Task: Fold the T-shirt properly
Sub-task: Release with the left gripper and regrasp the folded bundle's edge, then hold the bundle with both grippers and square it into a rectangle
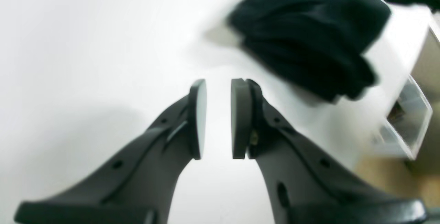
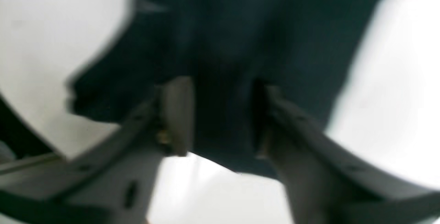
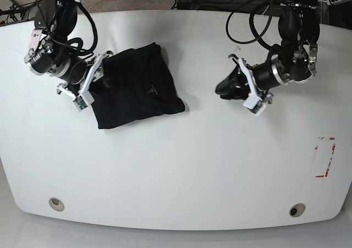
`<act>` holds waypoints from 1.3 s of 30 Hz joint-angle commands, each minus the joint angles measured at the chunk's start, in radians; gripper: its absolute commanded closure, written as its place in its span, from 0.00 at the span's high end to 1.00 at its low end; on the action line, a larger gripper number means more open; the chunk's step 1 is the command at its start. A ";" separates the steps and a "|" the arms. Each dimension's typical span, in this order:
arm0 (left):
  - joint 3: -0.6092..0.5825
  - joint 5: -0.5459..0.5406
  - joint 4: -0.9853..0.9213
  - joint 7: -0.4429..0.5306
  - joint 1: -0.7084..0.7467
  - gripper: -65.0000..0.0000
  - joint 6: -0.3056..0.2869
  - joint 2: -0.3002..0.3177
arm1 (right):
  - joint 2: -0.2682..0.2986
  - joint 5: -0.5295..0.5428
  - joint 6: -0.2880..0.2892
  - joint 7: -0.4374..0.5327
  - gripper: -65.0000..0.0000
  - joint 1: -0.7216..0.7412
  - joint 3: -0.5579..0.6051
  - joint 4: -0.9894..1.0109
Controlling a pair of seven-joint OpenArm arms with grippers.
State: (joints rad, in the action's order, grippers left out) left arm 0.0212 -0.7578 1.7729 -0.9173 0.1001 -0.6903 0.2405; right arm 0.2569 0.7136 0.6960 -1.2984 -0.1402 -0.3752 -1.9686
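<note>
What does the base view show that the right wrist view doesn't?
Only the base view shows the left hand off to the side, apart from the T-shirt, with the whole white table around them. Only the right wrist view shows black cloth lying between the two fingers of the right hand; it is too blurred to tell whether they pinch it. Both show the T-shirt, bunched on the table.

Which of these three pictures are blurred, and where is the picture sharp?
Right wrist view: smeared all over, the T-shirt and the right tool both soft. Left wrist view: the left tool is crisp, but the shirt behind it is streaked and the edges bend. Base view: sharp and evenly lit, with a soft shadow under the shirt on the white table.
</note>
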 commanded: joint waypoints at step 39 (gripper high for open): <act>-0.527 0.605 -0.215 0.034 -0.127 0.17 -0.008 -0.352 | 0.117 -0.168 0.002 0.300 0.13 0.403 0.204 0.619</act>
State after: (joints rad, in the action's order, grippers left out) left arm -0.5045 -0.1429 1.5955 -0.9066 0.0040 -0.6968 -0.1200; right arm 0.3489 0.5308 0.6960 -1.0172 0.2478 -0.1654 -1.3376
